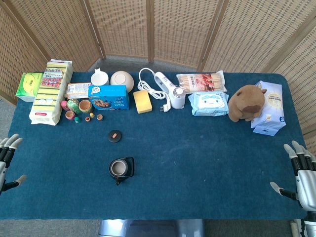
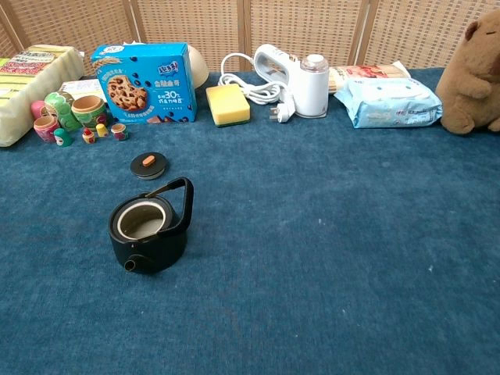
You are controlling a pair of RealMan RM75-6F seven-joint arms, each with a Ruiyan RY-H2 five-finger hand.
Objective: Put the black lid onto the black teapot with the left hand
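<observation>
The black teapot [image 1: 121, 169] [image 2: 148, 226] stands open-topped on the blue table, its handle up and its spout toward the near edge. The black lid [image 1: 115, 136] [image 2: 149, 165], with an orange knob, lies flat on the cloth just behind the teapot, apart from it. My left hand [image 1: 7, 160] hovers at the table's left edge with fingers spread, holding nothing, well left of both. My right hand [image 1: 298, 173] is at the right edge, fingers apart and empty. Neither hand shows in the chest view.
Along the back stand sponge packs [image 1: 49, 91], nesting dolls [image 1: 74, 109], a blue cookie box [image 1: 109, 98], bowls [image 1: 121, 79], a yellow sponge [image 1: 142, 101], a white appliance with cord [image 1: 165, 86], wipes [image 1: 208, 103], a capybara plush [image 1: 247, 102].
</observation>
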